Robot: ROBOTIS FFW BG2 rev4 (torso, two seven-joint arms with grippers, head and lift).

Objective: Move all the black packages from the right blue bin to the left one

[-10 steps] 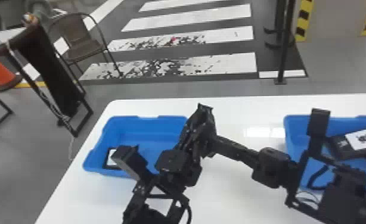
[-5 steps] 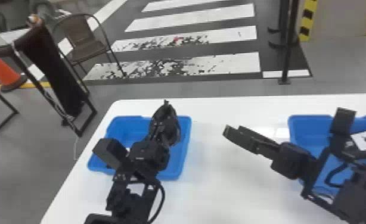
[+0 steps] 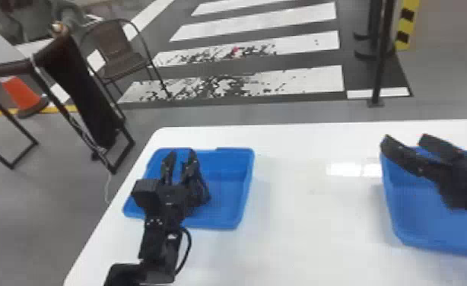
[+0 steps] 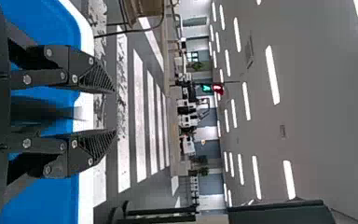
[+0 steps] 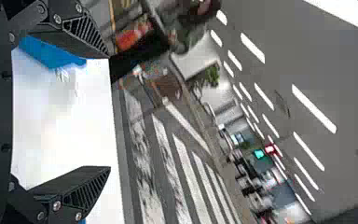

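black left hand (image 3: 181, 154), fingers parted, hangs over the left blue bin (image 3: 245, 182).

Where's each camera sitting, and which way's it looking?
Head view: on the head, facing forward and down at the blue bins, left arm and right arm.
Left wrist view: on that wrist, looking past the left gripper to the crosswalk.
Right wrist view: on that wrist, looking past the right gripper over the table.
Both wrists see the crosswalk.

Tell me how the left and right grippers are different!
The left gripper has its fingers closer together; the right gripper has them spread wider. In the head view, the left gripper points forward, while the right gripper slants leftward. Both are black and open.
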